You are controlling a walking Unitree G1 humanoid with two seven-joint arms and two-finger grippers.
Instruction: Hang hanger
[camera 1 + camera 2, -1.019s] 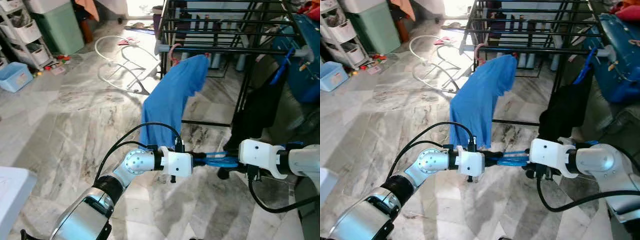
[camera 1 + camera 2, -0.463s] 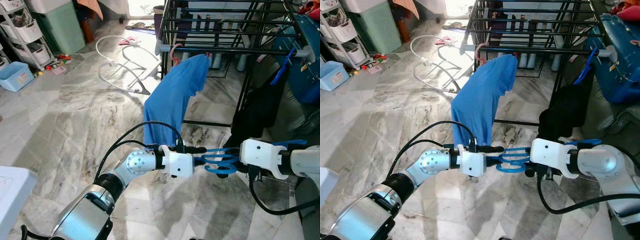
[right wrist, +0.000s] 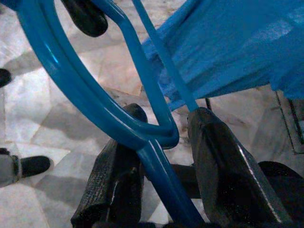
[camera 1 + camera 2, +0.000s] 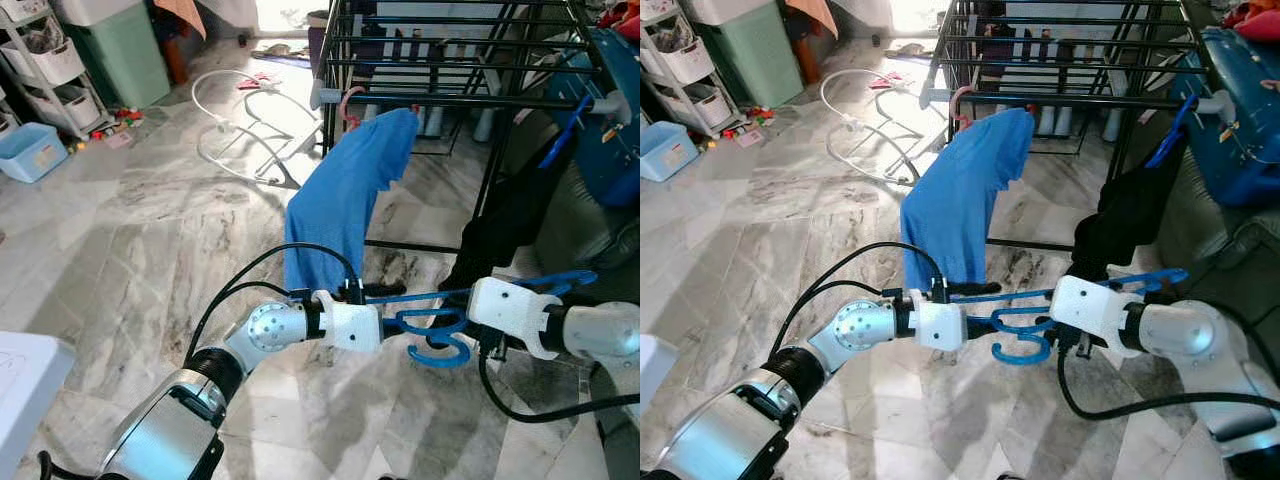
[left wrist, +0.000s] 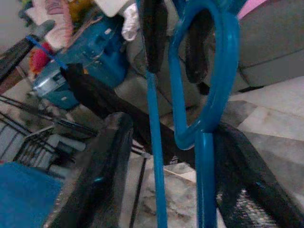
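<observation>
A blue plastic hanger hangs between my two grippers, low over the marble floor, its hook curling downward and its long bar reaching right. My right gripper is open around the hanger near its neck; the stem runs down between the fingers. My left gripper faces it from the left, open, with its fingers spread either side of the hanger. The black drying rack stands ahead, beyond both grippers.
On the rack hang a blue garment on a pink hanger, a black garment and another blue hanger. A white wire frame lies on the floor at left. A blue bin and shelves stand far left.
The hanger has turned from lying flat between the grippers to hook down, its bar rising to the right. The right wrist has rolled with it, and the left fingers have spread.
</observation>
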